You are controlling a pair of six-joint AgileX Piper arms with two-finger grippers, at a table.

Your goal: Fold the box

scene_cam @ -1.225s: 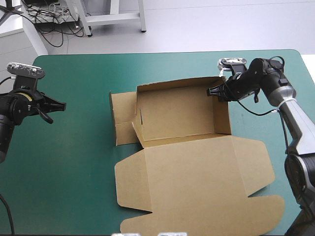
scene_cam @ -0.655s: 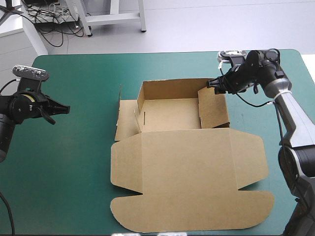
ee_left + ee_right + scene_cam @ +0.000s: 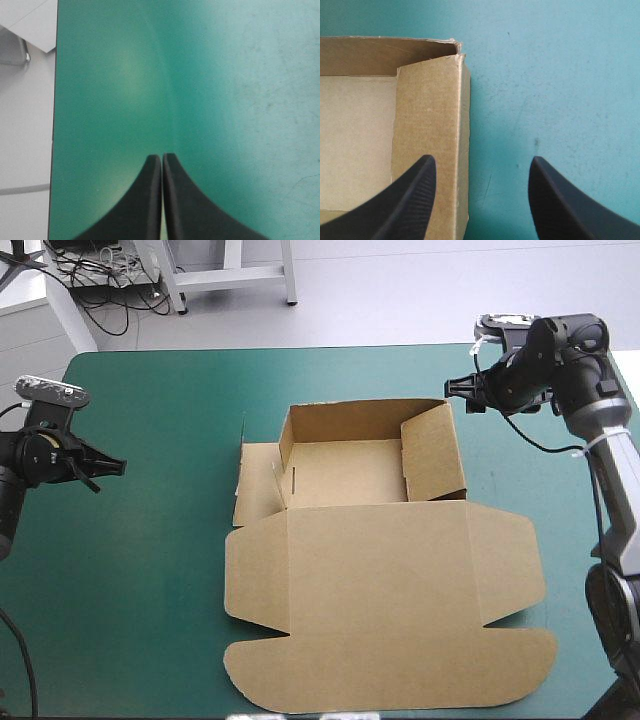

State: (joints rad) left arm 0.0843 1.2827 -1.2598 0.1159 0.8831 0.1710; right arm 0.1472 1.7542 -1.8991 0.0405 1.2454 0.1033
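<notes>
The brown box sits mid-counter with its lid flat. Its right wall stands up, but the left flap lies down. The right end effector hangs open beside that wall (holding nothing). The left end effector is pinched shut, empty and far off. It likely must lift the flap next.

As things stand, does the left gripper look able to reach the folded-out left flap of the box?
Probably yes: only bare teal-green cover lies between the left gripper, shut, and the left flap of the box, which lies uncovered.
</notes>
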